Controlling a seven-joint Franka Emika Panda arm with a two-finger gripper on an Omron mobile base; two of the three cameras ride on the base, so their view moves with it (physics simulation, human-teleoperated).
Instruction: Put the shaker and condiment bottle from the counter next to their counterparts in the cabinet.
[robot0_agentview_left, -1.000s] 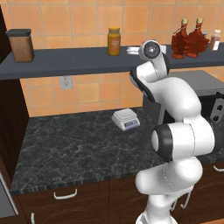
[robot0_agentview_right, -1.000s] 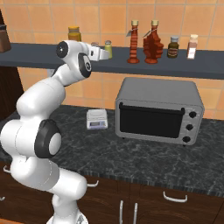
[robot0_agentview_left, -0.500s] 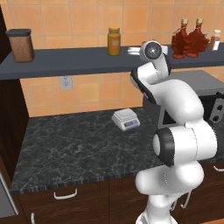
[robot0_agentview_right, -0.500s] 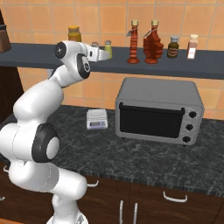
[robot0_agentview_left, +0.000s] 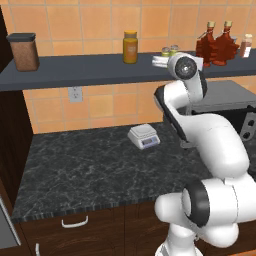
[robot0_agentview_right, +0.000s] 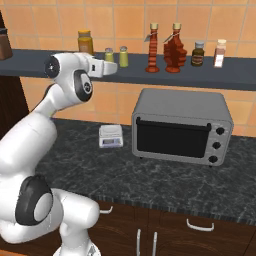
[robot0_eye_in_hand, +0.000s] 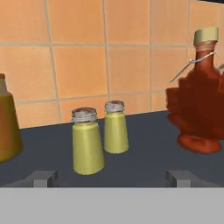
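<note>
My jaws stood released, wide apart and holding nothing, with my gripper (robot0_eye_in_hand: 111, 178) just in front of the shaker (robot0_eye_in_hand: 87, 141). That shaker stood upright on the cabinet (robot0_agentview_left: 75, 72), nearest to me. Its twin, the second shaker (robot0_eye_in_hand: 115, 127), stood just beside it and a little farther back toward the orange tiled wall (robot0_eye_in_hand: 87, 65), the two close but apart. On one side of the shaker, well apart on the same shelf, stood a red leaf-shaped condiment bottle (robot0_eye_in_hand: 199, 98) with a tan cap and a white tag. On its other side rose the amber jar (robot0_eye_in_hand: 8, 127). From the right base view, both leaf-shaped bottles (robot0_agentview_right: 165, 47) stood together on the shelf above the toaster oven (robot0_agentview_right: 181, 127).
</note>
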